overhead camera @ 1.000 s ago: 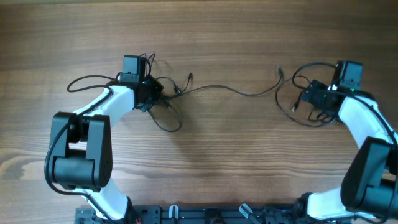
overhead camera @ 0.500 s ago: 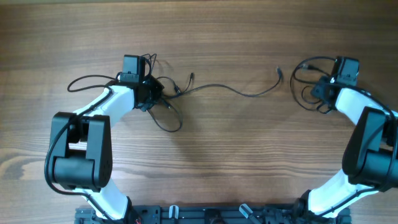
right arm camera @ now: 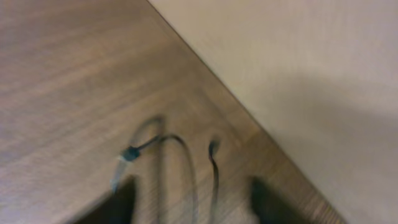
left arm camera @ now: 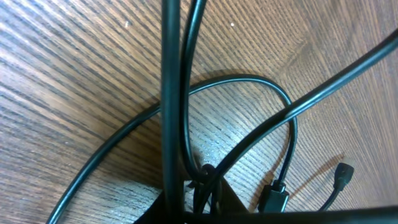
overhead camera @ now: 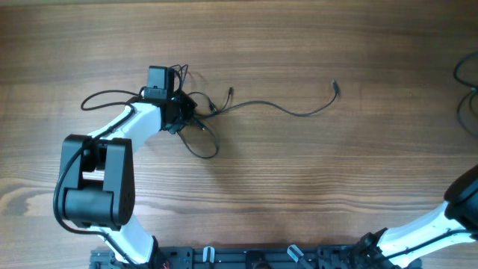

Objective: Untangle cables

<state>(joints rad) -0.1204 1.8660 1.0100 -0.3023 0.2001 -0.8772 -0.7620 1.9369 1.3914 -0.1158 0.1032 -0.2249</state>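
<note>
My left gripper is shut on a knotted bundle of thin black cables. In the left wrist view the knot sits pinched at the gripper, with plug ends beside it. One cable trails right to a free plug, and a loop lies below the gripper. My right gripper is outside the overhead view. A second cable loop shows at the right edge. In the blurred right wrist view, cables run between the dark fingers of the right gripper.
The table's edge runs close ahead of the right gripper, with a pale surface beyond it. A thicker black wire curves left from the left arm. Part of the right arm shows at the lower right.
The right gripper has swung right and out of the overhead view, dragging its cable loop to the right edge. The left gripper and its bundle have not moved.
</note>
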